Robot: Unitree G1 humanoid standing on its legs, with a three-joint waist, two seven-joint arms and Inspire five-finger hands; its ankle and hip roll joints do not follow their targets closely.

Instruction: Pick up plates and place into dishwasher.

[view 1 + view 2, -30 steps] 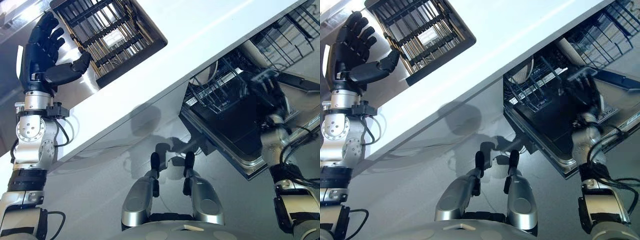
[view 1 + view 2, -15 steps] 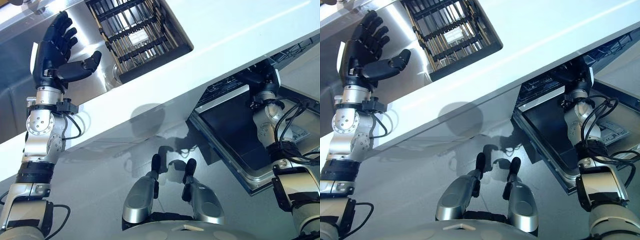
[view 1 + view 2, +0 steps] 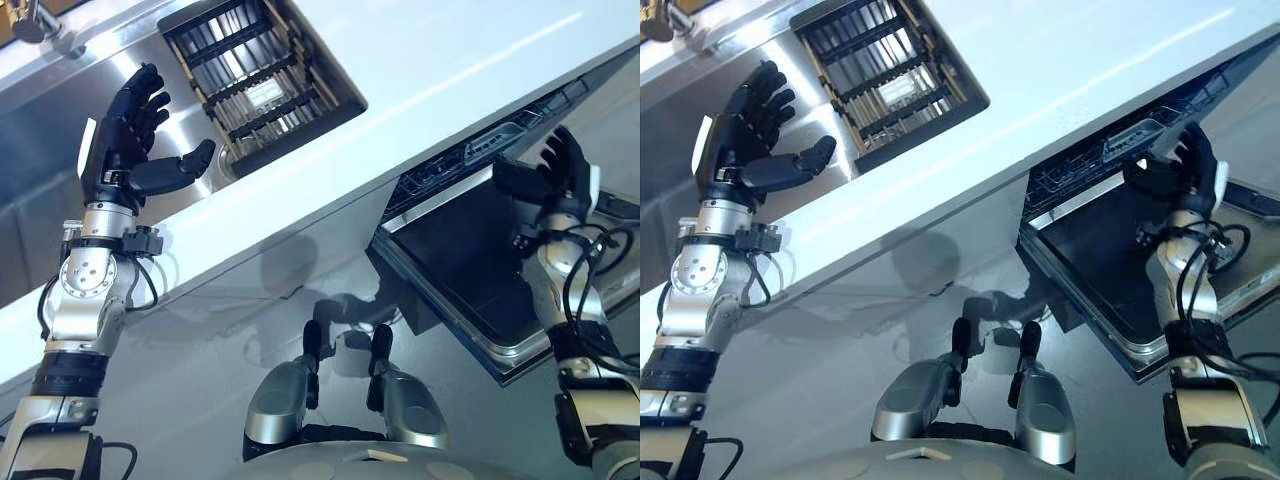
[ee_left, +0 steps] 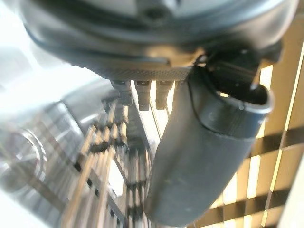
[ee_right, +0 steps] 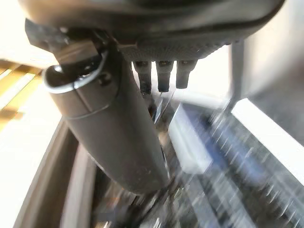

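Left hand (image 3: 125, 140) — raised over the sink (image 3: 40, 190), fingers spread, holding nothing; nearer of the two to the dish rack (image 3: 260, 75), which lies just beyond its thumb, long axis running away from the robot. No plate can be made out there. Right hand (image 3: 1180, 165) — spread, empty, above the open dishwasher door (image 3: 1110, 260), beneath the worktop (image 3: 420, 60).

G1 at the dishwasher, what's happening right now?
Both hands are empty. The right hand is open above the lowered dishwasher door, near the rack under the counter. The left hand is raised open over the sink, beside the dish rack. No plate is in hand.
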